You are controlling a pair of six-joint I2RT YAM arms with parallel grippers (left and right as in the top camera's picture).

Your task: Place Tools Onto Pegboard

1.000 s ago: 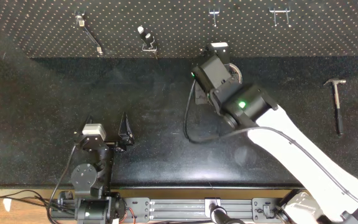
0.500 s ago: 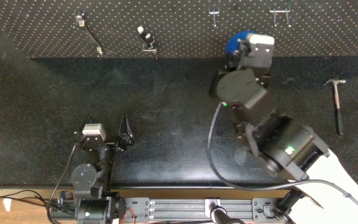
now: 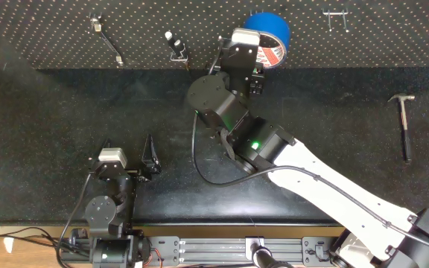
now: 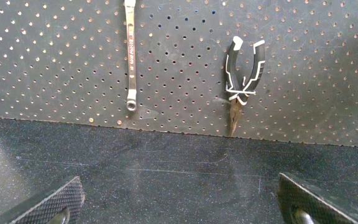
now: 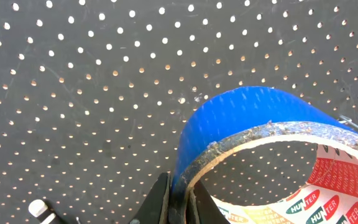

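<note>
Tape roll (image 5: 253,124), blue, is held up in front of the pegboard (image 3: 51,30). Its wall is pinched at the near edge by the right jaws, which are clamped on it. In the top view the roll is seen at the board's upper middle, just right of the right arm's wrist. Whether it touches the board cannot be told. Red-and-white print is seen on the roll's inner face.

A wrench (image 4: 130,56) and pliers (image 4: 243,74) are hung on the board, well left of the roll, w/ the pliers nose down. A metal hook (image 3: 337,16) is seen on the board to the roll's right. A hammer (image 3: 403,123) is laid flat on the black bench (image 3: 65,112) at far right, head toward the board.

Left jaws are spread wide apart, low over the bench nr. the left arm's base, and are faced toward the board. Their textured pads (image 4: 48,202) are seen in the left wrist view.
</note>
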